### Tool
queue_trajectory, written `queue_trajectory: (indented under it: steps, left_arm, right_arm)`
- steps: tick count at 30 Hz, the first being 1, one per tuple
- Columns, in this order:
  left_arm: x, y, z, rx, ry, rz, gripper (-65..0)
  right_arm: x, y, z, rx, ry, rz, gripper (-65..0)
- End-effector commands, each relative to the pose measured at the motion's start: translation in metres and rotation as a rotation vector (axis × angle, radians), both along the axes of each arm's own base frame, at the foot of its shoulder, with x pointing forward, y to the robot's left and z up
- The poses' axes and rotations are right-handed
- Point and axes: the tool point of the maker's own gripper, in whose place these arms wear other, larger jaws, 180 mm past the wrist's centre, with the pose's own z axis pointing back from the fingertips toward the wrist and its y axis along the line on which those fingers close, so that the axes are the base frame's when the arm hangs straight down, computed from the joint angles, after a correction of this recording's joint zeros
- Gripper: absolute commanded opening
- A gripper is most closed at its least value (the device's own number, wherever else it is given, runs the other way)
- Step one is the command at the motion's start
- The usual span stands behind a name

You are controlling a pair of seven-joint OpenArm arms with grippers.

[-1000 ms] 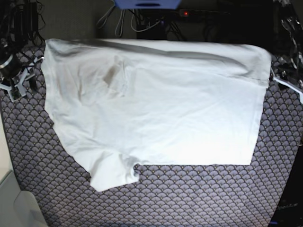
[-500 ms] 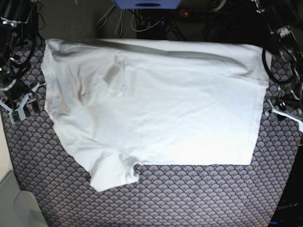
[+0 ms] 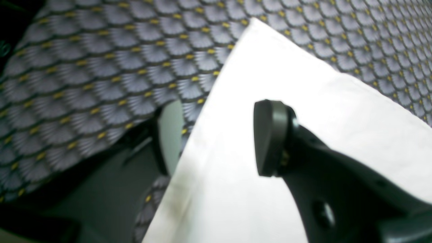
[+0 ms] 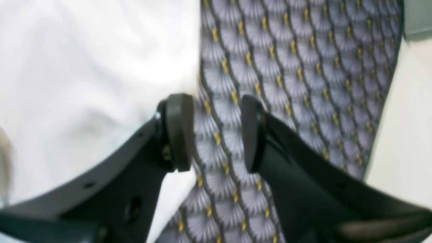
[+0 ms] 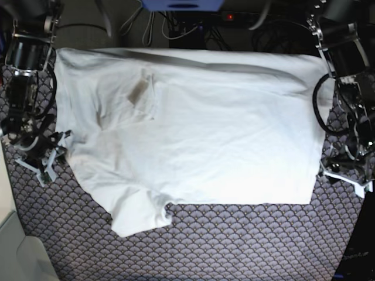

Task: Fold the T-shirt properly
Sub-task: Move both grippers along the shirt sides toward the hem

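The white T-shirt (image 5: 193, 129) lies spread flat across the patterned table cover (image 5: 234, 246), one sleeve (image 5: 137, 213) sticking out toward the front. On the base view's left, my right gripper (image 5: 48, 159) hangs low beside the shirt's side edge. Its fingers are open in the right wrist view (image 4: 216, 133), with only patterned cover between them and the shirt (image 4: 84, 67) just beside one pad (image 4: 179, 131). My left gripper (image 5: 340, 172) is at the shirt's opposite lower corner, open (image 3: 216, 141). One pad (image 3: 270, 138) is over the cloth (image 3: 236, 189) and the other finger is off its edge.
Cables and a power strip (image 5: 234, 16) run along the back behind the table, with a blue object (image 5: 181, 4) at the top. A pale bin (image 5: 17, 252) sits at the front left corner. The arms' black links stand along both sides.
Both arms have come down and forward along the table's sides. Each gripper now sits lower and closer to the shirt's side edge. The shirt has not shifted.
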Motion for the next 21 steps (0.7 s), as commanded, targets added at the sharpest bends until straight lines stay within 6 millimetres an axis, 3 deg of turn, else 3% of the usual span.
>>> queue_trajectory:
  steps: [1, 8, 21]
  left_arm:
    - [0.017, 0.005, 0.022, 0.056, -0.057, -0.007, -32.2]
    - [0.045, -0.007, 0.011, 0.296, -0.007, -0.097, -32.0]
    - [0.074, 0.021, -0.031, 0.265, 0.023, -0.013, -32.0]
  right_arm:
    - [0.017, -0.012, 0.025, -0.013, -0.071, -0.015, -38.0]
    - [0.048, -0.005, 0.034, 0.055, -0.093, -0.036, -24.5]
    - [0.083, 0.033, 0.020, 0.223, -0.084, -0.030, -23.8]
